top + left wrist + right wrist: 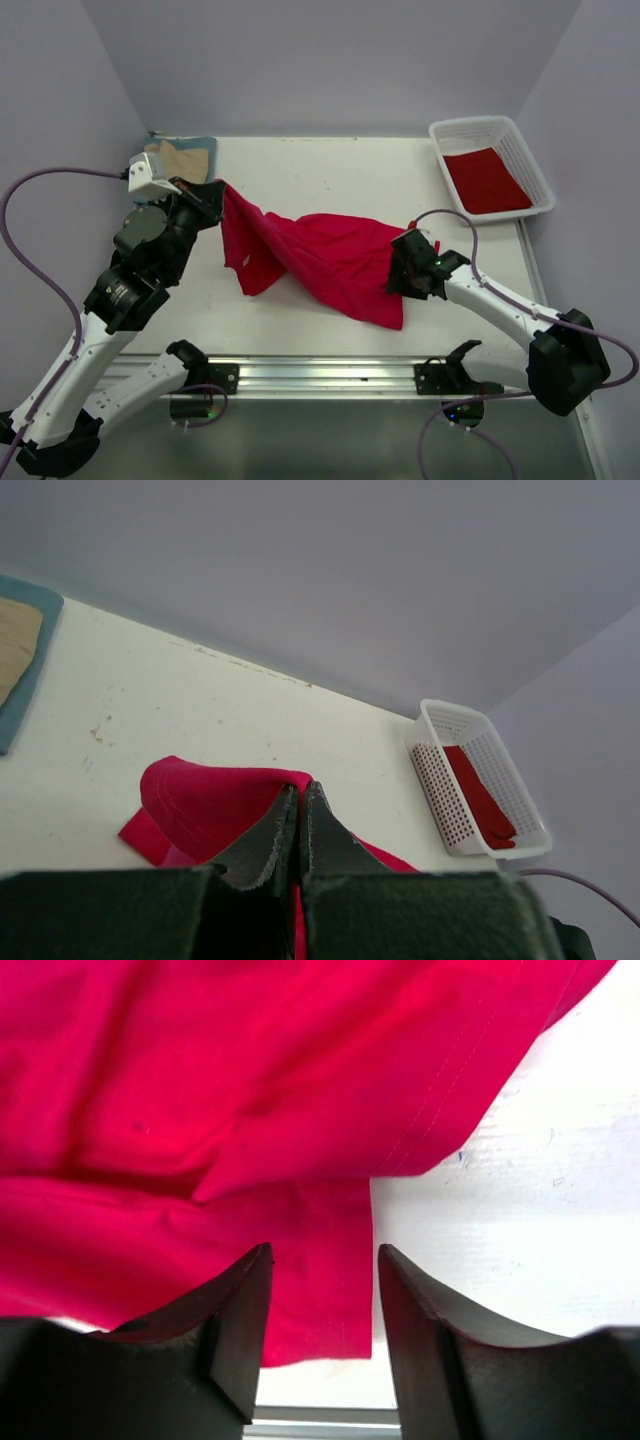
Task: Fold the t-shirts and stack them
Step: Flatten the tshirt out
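A bright red t-shirt lies crumpled across the middle of the table. Its left end is lifted by my left gripper, which is shut on the cloth. In the left wrist view the closed fingertips pinch a red fold. My right gripper hovers at the shirt's right edge, jaws open. In the right wrist view the red cloth shows between the open jaws. A tan t-shirt lies folded on something flat and blue-grey at the back left.
A white lattice basket at the back right holds another red t-shirt; the basket also shows in the left wrist view. A metal rail runs along the near edge between the arm bases. Walls close in the table.
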`<state>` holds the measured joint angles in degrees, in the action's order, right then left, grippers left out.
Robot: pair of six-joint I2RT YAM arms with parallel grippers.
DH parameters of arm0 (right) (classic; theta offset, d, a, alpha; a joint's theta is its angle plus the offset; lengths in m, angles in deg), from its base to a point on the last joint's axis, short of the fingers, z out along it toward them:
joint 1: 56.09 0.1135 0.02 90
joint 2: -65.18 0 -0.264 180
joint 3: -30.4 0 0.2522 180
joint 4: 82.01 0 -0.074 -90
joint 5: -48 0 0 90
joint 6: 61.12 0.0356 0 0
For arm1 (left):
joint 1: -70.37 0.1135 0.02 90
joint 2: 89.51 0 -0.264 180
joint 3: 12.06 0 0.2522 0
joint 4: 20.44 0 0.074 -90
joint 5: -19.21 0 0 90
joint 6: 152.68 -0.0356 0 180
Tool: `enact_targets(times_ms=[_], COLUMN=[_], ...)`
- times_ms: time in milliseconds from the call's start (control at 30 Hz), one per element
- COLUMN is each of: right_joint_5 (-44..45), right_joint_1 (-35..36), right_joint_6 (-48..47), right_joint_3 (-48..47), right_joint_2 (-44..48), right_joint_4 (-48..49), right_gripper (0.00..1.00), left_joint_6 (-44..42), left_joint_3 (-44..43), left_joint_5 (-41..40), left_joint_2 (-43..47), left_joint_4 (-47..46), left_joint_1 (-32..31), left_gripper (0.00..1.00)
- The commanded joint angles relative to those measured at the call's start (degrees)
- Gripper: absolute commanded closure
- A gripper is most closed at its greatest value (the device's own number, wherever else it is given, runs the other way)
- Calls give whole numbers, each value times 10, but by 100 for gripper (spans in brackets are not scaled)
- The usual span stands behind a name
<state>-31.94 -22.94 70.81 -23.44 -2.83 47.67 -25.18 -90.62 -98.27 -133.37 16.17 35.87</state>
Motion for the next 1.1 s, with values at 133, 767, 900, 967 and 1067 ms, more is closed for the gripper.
enact_targets(times_ms=[133,767,900,967,1067], right_joint_5=[51,77,71,69,72], right_joint_1=[-3,-18,-17,-17,-16], right_joint_6=[-13,-17,-22,-33,-49], right_joint_3=[-14,-10,-2,-3,-18], right_joint_2=[-60,-164,-119,-85,-10], right_joint_4=[53,107,96,81,29], right_gripper=[57,100,100,100,100], left_joint_6=[9,13,11,10,9], left_joint_3=[-1,5,2,2,4], left_joint_5=[-13,-20,-27,-29,-29], left_joint_2=[10,19,26,28,29], left_joint_4=[-11,1,11,13,23], left_joint_1=[4,4,4,4,4], left_gripper=[100,100,100,100,100])
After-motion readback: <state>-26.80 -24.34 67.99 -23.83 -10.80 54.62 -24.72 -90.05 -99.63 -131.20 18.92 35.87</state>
